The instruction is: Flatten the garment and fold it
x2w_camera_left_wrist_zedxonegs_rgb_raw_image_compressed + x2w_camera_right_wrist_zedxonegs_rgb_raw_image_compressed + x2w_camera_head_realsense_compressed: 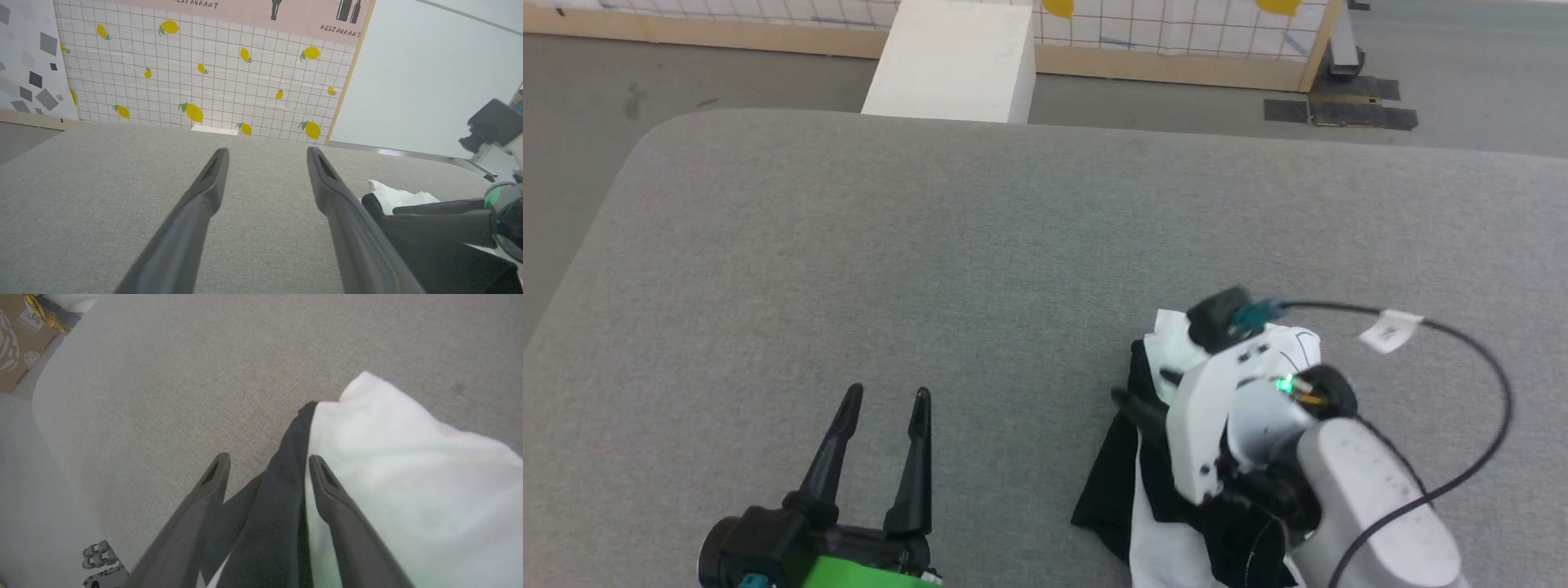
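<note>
At the lower left, above the grey table point(768, 245), the left gripper point(888, 392) with fingers spread wide and nothing between them. Toward the lower right, on that table, the garment point(1107, 486) in a crumpled heap, white and black mixed. Over the heap, the right gripper point(267, 459) with fingers parted, astride a black fold beside white cloth, pinching nothing.
</note>
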### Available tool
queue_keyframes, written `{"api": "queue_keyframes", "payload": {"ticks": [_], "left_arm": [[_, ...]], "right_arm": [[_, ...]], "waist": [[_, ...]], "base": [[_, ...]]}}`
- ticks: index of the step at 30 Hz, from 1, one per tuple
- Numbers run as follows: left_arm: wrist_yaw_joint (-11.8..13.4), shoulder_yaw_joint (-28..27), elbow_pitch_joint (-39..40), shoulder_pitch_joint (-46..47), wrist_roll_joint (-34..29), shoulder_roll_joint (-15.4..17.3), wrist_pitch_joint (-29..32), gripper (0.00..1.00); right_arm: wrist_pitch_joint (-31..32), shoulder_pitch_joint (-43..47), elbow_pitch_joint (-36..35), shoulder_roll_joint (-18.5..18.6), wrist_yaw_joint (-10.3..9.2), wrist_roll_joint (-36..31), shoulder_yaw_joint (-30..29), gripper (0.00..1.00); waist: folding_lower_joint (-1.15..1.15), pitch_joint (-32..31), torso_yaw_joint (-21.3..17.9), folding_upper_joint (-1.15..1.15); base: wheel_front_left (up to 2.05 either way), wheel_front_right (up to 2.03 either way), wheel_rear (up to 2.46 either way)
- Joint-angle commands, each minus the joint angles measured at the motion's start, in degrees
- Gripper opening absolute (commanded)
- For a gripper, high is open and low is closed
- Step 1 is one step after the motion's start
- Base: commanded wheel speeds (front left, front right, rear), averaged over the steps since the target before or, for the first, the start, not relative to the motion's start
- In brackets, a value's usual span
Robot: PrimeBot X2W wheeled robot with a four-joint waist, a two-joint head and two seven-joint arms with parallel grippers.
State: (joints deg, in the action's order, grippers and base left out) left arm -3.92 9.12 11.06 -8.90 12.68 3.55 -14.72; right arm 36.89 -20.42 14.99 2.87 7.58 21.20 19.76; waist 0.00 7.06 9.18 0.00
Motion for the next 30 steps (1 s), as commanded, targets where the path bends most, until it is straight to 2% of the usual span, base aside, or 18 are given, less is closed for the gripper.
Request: {"api": "queue_keyframes", "payload": {"ticks": [1,6,10,15,18,21,30], "left_arm": [[-0.2,-0.4,0.2,-0.4,0.2,-0.3,-0.3,1.00],[-0.3,-0.8,0.7,-1.1,-0.1,-0.3,-0.3,1.00],[-0.3,-0.7,1.3,-0.9,-0.5,-0.4,-0.3,1.00],[-0.3,-0.3,1.7,-0.2,-1.4,-0.4,-0.3,1.00],[-0.2,-0.1,1.7,0.0,-1.5,-0.5,-0.3,1.00],[-0.3,0.4,1.4,0.6,-1.6,-0.5,-0.3,1.00],[-0.2,0.6,1.3,1.7,-2.0,-0.5,-0.3,1.00]], "right_arm": [[-0.9,-1.1,-1.7,0.0,-0.09,0.8,-1.1,1.00],[-2.7,1.9,-10.9,0.3,-0.09,-0.4,-9.9,1.00],[-2.3,8.3,-18.7,1.2,-0.09,-2.2,-17.9,1.00],[-0.1,16.8,-25.0,0.4,-0.09,-1.6,-23.1,1.00],[0.5,19.9,-25.1,0.1,-0.09,-1.8,-24.5,1.00],[0.2,21.6,-22.1,0.0,-0.09,-1.2,-25.5,1.00],[-3.4,18.4,-12.0,0.0,-0.09,0.2,-24.4,1.00]], "waist": [[0.00,-0.2,-0.7,0.00],[0.00,-0.1,-1.9,0.00],[0.00,0.8,-2.4,0.00],[0.00,2.0,-2.4,0.00],[0.00,2.6,-2.1,0.00],[0.00,3.3,-1.3,0.00],[0.00,5.1,0.9,0.00]], "base": [[0.00,0.00,0.00],[0.00,0.00,0.00],[0.00,0.00,0.00],[0.00,0.00,0.00],[0.00,0.00,0.00],[0.00,0.00,0.00],[0.00,0.00,0.00]]}}
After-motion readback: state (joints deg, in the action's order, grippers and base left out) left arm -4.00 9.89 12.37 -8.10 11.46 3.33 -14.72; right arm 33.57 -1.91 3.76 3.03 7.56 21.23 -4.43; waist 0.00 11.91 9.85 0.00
